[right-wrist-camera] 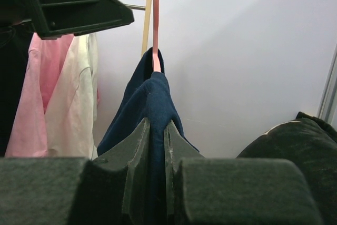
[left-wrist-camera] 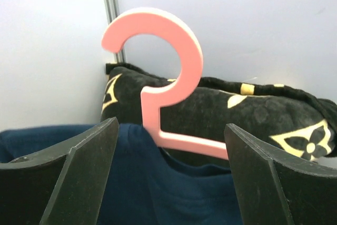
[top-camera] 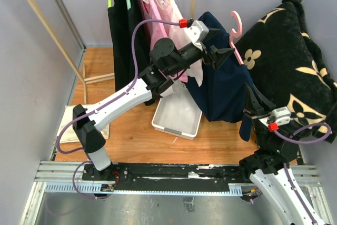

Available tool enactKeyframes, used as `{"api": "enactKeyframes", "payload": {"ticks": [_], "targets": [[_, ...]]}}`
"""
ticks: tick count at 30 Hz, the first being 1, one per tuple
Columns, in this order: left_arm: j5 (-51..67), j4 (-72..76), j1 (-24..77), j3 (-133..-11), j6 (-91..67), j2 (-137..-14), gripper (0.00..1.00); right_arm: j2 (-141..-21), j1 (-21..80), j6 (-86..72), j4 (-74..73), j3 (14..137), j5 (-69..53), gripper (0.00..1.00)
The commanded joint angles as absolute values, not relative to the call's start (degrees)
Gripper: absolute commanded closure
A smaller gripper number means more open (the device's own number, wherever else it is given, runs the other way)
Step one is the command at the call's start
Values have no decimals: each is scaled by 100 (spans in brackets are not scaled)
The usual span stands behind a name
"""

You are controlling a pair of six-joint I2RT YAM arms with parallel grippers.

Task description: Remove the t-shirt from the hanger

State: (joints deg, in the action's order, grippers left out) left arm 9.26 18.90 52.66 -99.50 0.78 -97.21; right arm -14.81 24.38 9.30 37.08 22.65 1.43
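— Holding what, the right gripper?
— Navy t-shirt, jaws pinching its cloth; it drapes the pink hanger above the table.
— And the left gripper?
— Jaws wide, facing the hanger.

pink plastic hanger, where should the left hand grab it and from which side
Probably the short upright neck of the pink plastic hanger, just below its hook: it stands bare above the navy t-shirt collar. Come at its flat face, where the open left hand is aimed, one finger each side of the neck. The right hand grips the shirt lower down.
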Motion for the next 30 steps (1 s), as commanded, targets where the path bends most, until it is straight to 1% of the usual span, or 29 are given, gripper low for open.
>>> {"api": "enactKeyframes", "payload": {"ticks": [1,6,10,13,16,19,21,24,25,26,27,30], "targets": [[977,2254,5309,-10283,202,-10013,13,-1446,2483,1037,4400,2416,-91,99],[822,2147,5309,-10601,142,-10344,14,-1430,2483,1021,4403,2433,-170,99],[726,2208,5308,-10617,152,-10450,16,-1419,2484,970,4390,2456,-273,99],[661,2231,5309,-10667,172,-10521,22,-1392,2483,933,4333,2454,-307,99],[663,2277,5309,-10680,174,-10550,35,-1359,2479,938,4238,2459,-324,99],[697,2343,5309,-10687,152,-10569,51,-1361,2480,949,4097,2499,-381,99],[714,2376,5309,-10694,140,-10572,65,-1362,2479,966,3954,2555,-425,99],[735,2395,5309,-10720,102,-10590,89,-1363,2479,962,3668,2664,-428,99],[727,2407,5309,-10727,91,-10600,96,-1351,2479,944,3524,2717,-403,97],[706,2420,5309,-10719,78,-10605,99,-1335,2479,918,3328,2786,-347,91],[677,2439,5309,-10714,71,-10600,100,-1309,2479,874,3090,2864,-246,84],[550,2441,5306,-10763,129,-10613,100,-1271,2479,737,2365,3204,28,78]]}}
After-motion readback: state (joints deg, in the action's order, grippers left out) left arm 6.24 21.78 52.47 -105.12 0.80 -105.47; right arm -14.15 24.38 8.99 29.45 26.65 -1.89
